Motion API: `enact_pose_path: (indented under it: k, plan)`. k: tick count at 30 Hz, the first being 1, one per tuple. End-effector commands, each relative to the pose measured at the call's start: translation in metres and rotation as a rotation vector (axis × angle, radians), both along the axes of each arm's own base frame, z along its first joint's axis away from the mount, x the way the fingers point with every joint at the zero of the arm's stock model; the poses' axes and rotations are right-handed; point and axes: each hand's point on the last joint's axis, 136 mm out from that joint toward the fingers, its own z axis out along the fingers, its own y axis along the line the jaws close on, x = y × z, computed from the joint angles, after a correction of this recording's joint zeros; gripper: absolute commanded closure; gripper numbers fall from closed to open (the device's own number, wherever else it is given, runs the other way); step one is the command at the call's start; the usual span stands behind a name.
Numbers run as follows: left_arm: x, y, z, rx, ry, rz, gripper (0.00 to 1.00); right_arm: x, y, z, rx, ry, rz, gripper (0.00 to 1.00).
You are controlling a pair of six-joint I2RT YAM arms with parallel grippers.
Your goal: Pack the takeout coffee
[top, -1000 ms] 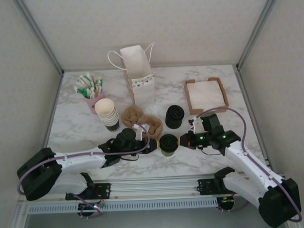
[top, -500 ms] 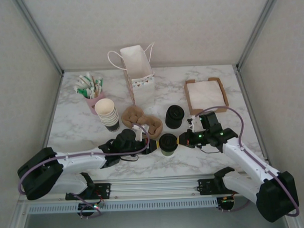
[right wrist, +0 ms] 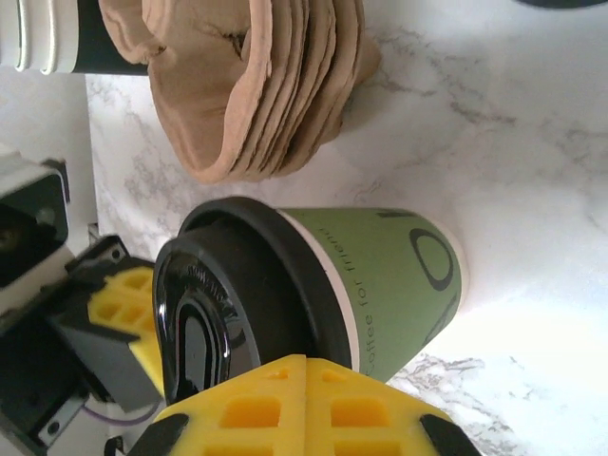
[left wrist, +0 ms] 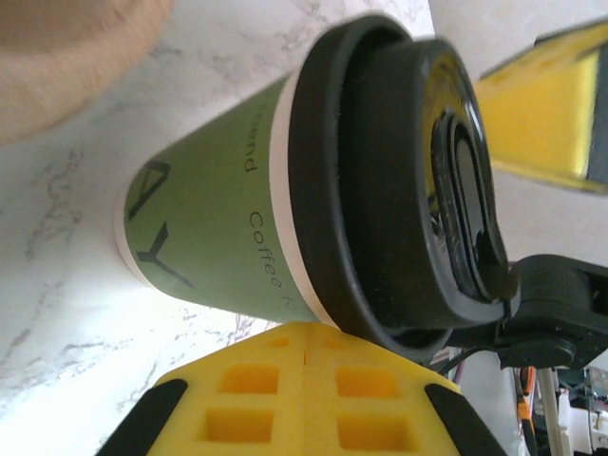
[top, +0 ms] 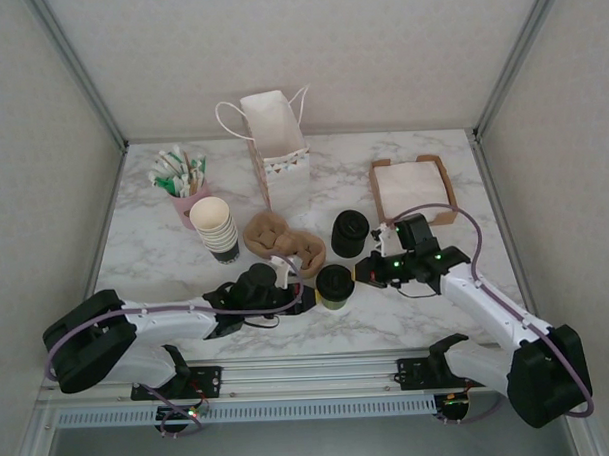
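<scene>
The takeout coffee (top: 335, 285), a green paper cup with a black lid, stands on the marble table between my two grippers. My left gripper (top: 310, 296) is shut, and its joined yellow tips (left wrist: 306, 328) touch the cup just under the lid rim. My right gripper (top: 362, 274) is also shut, with its closed yellow tips (right wrist: 306, 361) pressed against the opposite side at the lid rim. Nothing sits between either pair of jaws. The cup's green side (left wrist: 218, 237) and its black lid (right wrist: 218, 313) fill both wrist views.
A stack of brown cup carriers (top: 283, 241) lies just behind the cup, close to the left wrist. A black squat cylinder (top: 350, 232) stands behind the right gripper. Further back are a white paper bag (top: 278, 149), a napkin tray (top: 413, 189), stacked paper cups (top: 215, 229) and a pink sachet holder (top: 185, 182).
The right arm has moved slightly back. The left arm has shifted slightly. The cup has crept a little towards the back, still pinned between the two shut grippers.
</scene>
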Motion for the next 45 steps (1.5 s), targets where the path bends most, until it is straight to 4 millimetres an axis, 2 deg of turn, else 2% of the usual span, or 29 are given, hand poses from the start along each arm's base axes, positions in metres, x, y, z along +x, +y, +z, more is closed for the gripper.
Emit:
enact_pose_path:
  k: [1, 8, 16, 22, 25, 27, 31, 40, 45]
  plan:
    - [-0.006, -0.01, 0.006, -0.027, 0.0, -0.025, 1.0, 0.002, -0.01, -0.018, -0.113, 0.018, -0.001, 1.0]
    - [-0.007, -0.008, 0.008, -0.024, 0.003, -0.006, 1.0, 0.017, -0.009, -0.008, -0.146, -0.019, 0.01, 1.0]
    - [-0.005, 0.002, 0.013, -0.001, -0.019, 0.032, 1.0, 0.022, -0.007, 0.013, -0.131, -0.058, 0.013, 0.98]
    - [0.0, 0.015, 0.019, 0.022, -0.036, 0.062, 1.0, 0.015, -0.008, 0.022, -0.109, -0.056, 0.012, 0.97]
    - [0.007, 0.025, 0.027, 0.022, -0.044, 0.08, 1.0, 0.006, -0.007, 0.022, -0.077, -0.04, 0.005, 0.96]
    - [0.013, 0.03, 0.036, 0.017, -0.061, 0.09, 0.96, -0.001, -0.007, 0.023, -0.043, -0.023, -0.007, 0.96]
    - [0.025, 0.035, 0.047, 0.01, -0.075, 0.091, 0.93, -0.013, -0.003, 0.023, 0.023, 0.007, -0.024, 0.96]
    - [0.047, 0.023, 0.048, 0.019, -0.083, 0.062, 0.92, -0.027, 0.004, 0.015, 0.078, 0.058, -0.035, 0.96]
    - [0.049, 0.012, 0.035, 0.011, -0.052, 0.033, 0.92, -0.028, 0.011, 0.008, 0.071, 0.072, -0.024, 0.96]
